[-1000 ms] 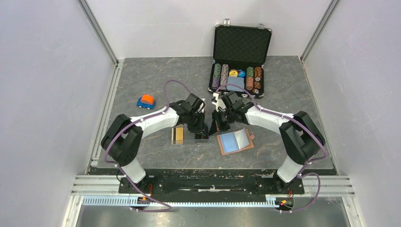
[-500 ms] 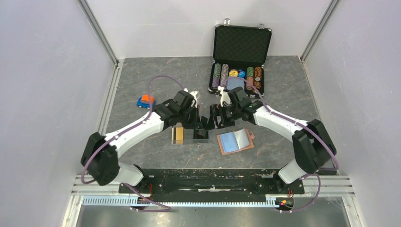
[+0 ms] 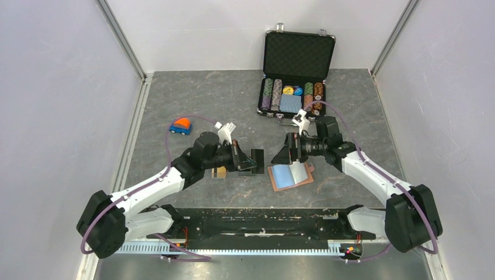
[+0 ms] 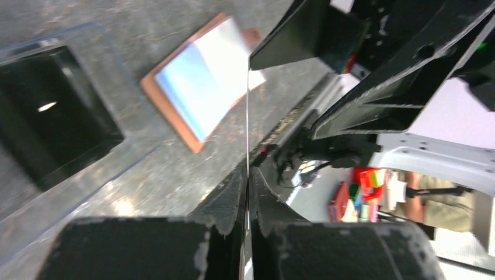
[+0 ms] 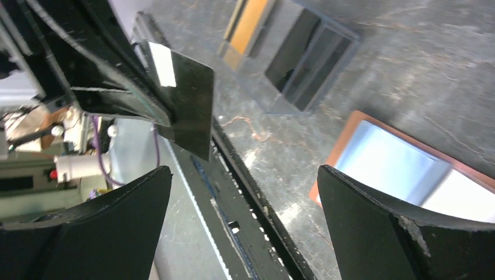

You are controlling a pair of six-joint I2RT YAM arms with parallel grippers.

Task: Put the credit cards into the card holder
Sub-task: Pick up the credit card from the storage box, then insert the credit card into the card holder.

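My left gripper [image 3: 250,158] is shut on a black credit card [image 5: 188,111], held upright above the table. From the left wrist the card shows edge-on as a thin line [image 4: 247,116] between the pads. My right gripper [image 5: 244,175] stands wide open with nothing in it, a short way right of the card and above the card holder's left edge. The card holder [image 3: 290,174] lies open and flat, tan outside and blue inside with a clear sleeve. More black cards sit in a clear box [image 3: 247,170]. Gold-orange cards [image 3: 219,171] lie in the left part of that box.
An open black poker-chip case [image 3: 299,58] stands at the back. A blue and orange toy car [image 3: 180,125] sits at the left. Grey walls close in three sides, and a black rail [image 3: 257,224] runs along the near edge.
My right gripper has opened, let go of the black card and drawn back to the right. My left gripper keeps the card, and has lifted it higher.
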